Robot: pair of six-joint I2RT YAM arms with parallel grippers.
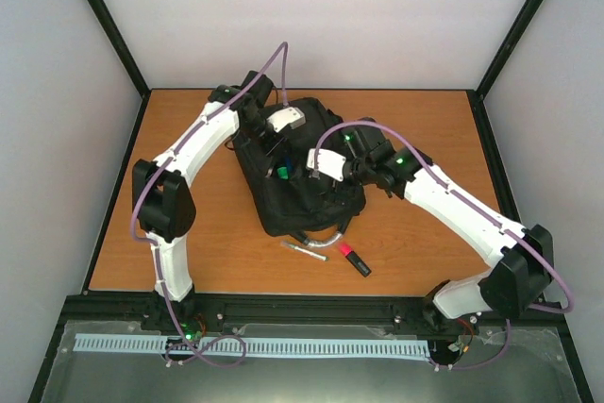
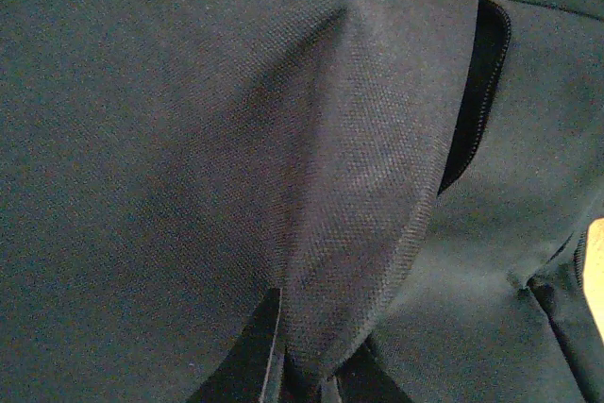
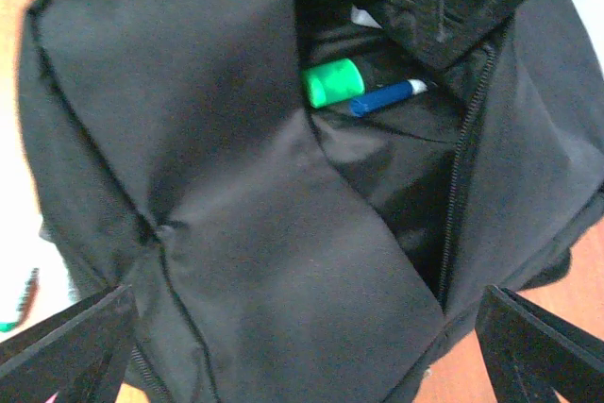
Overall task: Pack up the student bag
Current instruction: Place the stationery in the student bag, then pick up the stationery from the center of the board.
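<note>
On the tabletop (image 1: pixel 415 139) the student bag (image 1: pixel 302 200) looks limp, best gripped by its flap (image 2: pixel 359 186), where left pincer (image 2: pixel 311 356) clamps; right pincer (image 3: pixel 304 301) gapes.

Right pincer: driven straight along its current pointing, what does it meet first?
Most likely the student bag: the right pincer is open and aimed at its black flap, just short of the open pocket holding the green-capped marker. Depth is unclear.
</note>
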